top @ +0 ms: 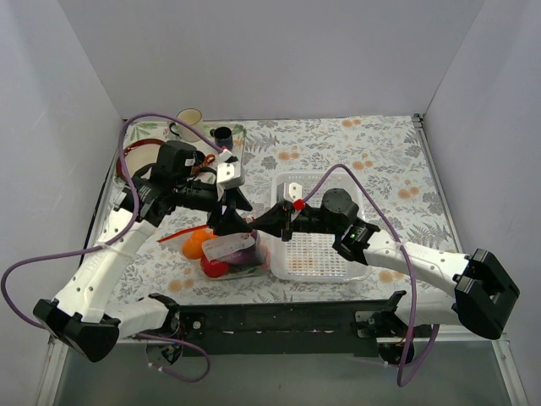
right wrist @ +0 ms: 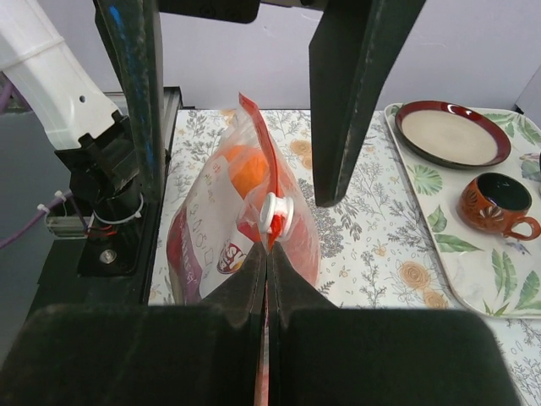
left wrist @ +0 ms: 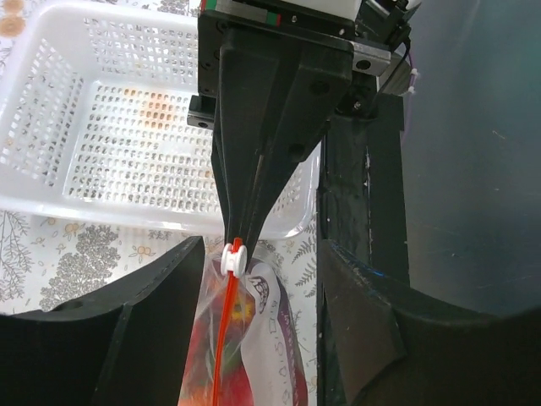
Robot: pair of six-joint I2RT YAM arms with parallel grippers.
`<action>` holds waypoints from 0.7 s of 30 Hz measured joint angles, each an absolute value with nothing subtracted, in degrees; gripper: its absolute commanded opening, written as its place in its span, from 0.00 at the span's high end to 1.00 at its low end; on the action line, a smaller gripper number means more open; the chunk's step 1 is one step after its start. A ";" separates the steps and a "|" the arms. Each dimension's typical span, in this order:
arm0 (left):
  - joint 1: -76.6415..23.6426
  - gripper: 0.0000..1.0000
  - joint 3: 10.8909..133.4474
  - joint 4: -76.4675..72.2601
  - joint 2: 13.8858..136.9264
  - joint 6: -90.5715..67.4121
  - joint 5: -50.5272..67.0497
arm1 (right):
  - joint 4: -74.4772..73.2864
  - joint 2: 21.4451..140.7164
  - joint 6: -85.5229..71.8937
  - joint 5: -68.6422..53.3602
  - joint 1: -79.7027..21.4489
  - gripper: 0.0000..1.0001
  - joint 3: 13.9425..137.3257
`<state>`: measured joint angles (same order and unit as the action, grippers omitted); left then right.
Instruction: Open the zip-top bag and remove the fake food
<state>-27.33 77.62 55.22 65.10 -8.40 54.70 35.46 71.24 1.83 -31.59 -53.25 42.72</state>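
Observation:
The zip-top bag [top: 230, 252] stands on the table between both grippers, its orange-red zip strip [left wrist: 225, 338] on top with a white slider [right wrist: 275, 215]. The fake food shows through it: an orange ball [right wrist: 248, 173] and red pieces [left wrist: 241, 385]; orange and red pieces also show from above [top: 196, 245]. My right gripper [right wrist: 267, 251] is shut on the zip strip's end just behind the slider. My left gripper [left wrist: 262, 245] is open, one finger on either side of the bag, not touching it. From above, the left gripper [top: 225, 220] and right gripper [top: 259, 223] meet over the bag.
A white perforated basket [top: 319, 258] [left wrist: 84, 127] sits right of the bag, behind my right gripper. A leaf-print tray [right wrist: 482, 283] at the far left holds a red-rimmed plate [right wrist: 452, 135], a brown mug [right wrist: 499, 205] and other mugs [top: 190, 118].

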 measured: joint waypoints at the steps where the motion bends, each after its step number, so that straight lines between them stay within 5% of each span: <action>1: -27.44 0.46 77.62 55.22 65.43 -8.45 54.78 | 35.40 71.24 1.74 -31.64 -53.25 0.99 42.72; 12: -28.88 0.55 76.71 55.09 65.56 -7.44 53.01 | 34.44 71.24 1.67 -31.73 -53.25 0.99 42.76; 19: -29.45 0.67 75.35 55.44 65.45 -5.21 50.04 | 34.33 71.18 1.67 -31.73 -53.25 0.99 42.76; 21: -29.47 0.77 75.35 55.33 65.45 -4.89 49.71 | 34.26 71.18 1.67 -31.79 -53.25 0.99 42.78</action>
